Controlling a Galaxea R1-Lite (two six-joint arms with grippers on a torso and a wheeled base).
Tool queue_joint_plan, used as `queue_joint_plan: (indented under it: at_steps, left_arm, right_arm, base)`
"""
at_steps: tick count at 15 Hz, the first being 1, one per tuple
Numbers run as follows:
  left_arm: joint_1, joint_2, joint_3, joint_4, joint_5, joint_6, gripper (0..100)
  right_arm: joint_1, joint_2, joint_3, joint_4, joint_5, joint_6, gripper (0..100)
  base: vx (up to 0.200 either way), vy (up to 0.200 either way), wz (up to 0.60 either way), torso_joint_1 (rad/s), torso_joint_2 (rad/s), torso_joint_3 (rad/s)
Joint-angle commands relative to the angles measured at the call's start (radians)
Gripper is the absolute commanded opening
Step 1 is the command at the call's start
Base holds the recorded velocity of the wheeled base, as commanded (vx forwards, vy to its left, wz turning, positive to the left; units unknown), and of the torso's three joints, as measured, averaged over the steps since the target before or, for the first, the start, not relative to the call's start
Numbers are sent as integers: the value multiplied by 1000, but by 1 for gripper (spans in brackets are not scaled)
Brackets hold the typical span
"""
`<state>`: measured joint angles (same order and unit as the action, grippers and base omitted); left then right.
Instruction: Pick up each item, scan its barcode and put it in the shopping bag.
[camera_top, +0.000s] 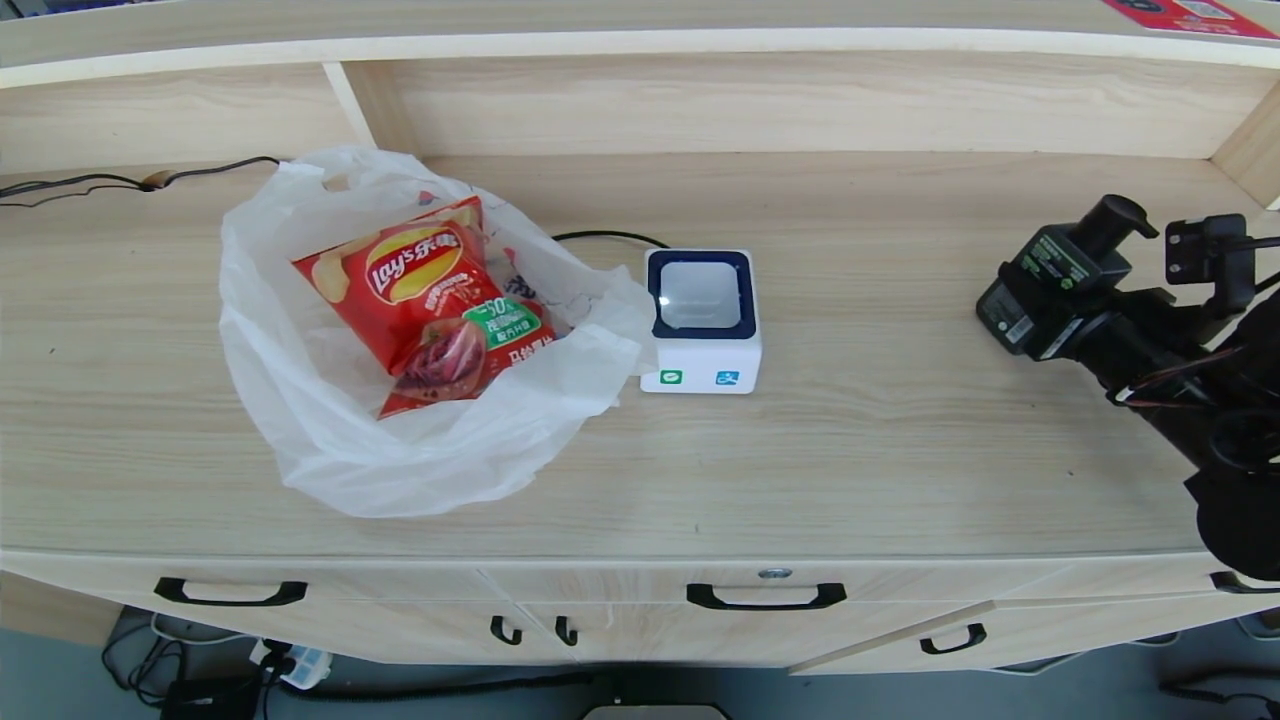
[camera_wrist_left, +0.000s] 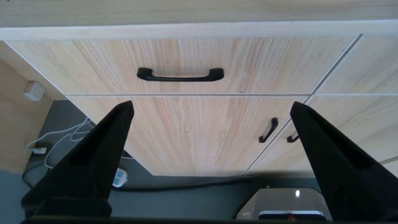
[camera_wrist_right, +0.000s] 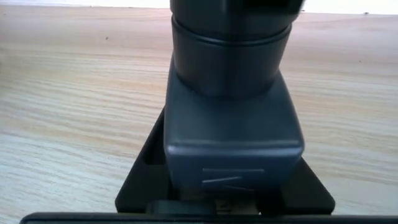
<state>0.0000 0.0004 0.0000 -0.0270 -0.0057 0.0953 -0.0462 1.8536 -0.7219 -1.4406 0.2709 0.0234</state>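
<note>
— Down below the counter's edge, on the left: what's that arm doing?
— My left gripper (camera_wrist_left: 212, 104) hangs facing a drawer front (camera_wrist_left: 186, 134). Fingers are spread wide and there's nothing between them. A black drawer handle (camera_wrist_left: 180, 76) is right ahead of it.

— Up on the counter (camera_top: 850, 460) now, starting from the left?
— The shopping bag (camera_top: 330, 460) sits at nine o'clock from the scanner (camera_top: 702, 320). It's white and slumped, with its mouth gaping, and its near edge lies just beside the scanner's side. The red chip bag (camera_top: 430, 300) lies inside it, face up.

— And the scanner itself?
— It's a white box at mid-counter with a dark blue frame round the window on top. A black cable (camera_top: 600, 237) runs off from it toward eleven o'clock and goes in behind the bag.

— Over to the right?
— At three o'clock from the scanner, and well apart from it, is my right gripper (camera_wrist_right: 227, 143). It's clamped on the dark bottle (camera_top: 1062, 282), one finger on each side of the body. The bottle stands upright on the wood, with its cap pointing up.
</note>
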Motion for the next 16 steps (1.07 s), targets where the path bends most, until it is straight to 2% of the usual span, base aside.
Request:
queue_joint_plan:
  at_steps: [1, 3, 4, 6, 7, 8, 9, 10, 12, 16]
  left_arm:
    - [0, 0, 0, -1, 0, 0, 100]
    - [0, 0, 0, -1, 0, -2, 100]
    - [0, 0, 0, -1, 0, -2, 100]
    - [0, 0, 0, -1, 0, -3, 100]
    - [0, 0, 0, -1, 0, -2, 100]
    - [-2, 0, 0, -1, 0, -2, 100]
    - [0, 0, 0, -1, 0, -5, 100]
    - [0, 0, 0, -1, 0, -6, 100]
    - [-2, 0, 0, 1, 0, -6, 100]
    - [-2, 0, 0, 2, 0, -3, 100]
  right_arm:
    - [0, -11, 16, -9, 2, 0, 0]
    - [11, -33, 32, -24, 7, 15, 0]
    - [45, -63, 50, -40, 8, 55, 0]
    - [167, -212, 159, -72, 2, 171, 0]
    - [227, -287, 196, -69, 13, 187, 0]
    - [292, -330, 177, -66, 11, 204, 0]
    - [396, -395, 134, -38, -15, 236, 0]
    - [434, -422, 136, -12, -25, 256, 0]
    - [594, -536, 85, 184, -48, 355, 0]
    - [917, -544, -168, 514, -99, 451, 0]
  base:
    - [0, 0, 0, 0, 0, 0]
    - [0, 0, 0, 0, 0, 0]
    - [0, 0, 0, 0, 0, 0]
    - [0, 0, 0, 0, 0, 0]
    - [0, 0, 0, 0, 0, 0]
    - [0, 0, 0, 0, 0, 0]
    - [0, 0, 0, 0, 0, 0]
    - [0, 0, 0, 0, 0, 0]
    - [0, 0, 0, 0, 0, 0]
    - [0, 0, 0, 0, 0, 0]
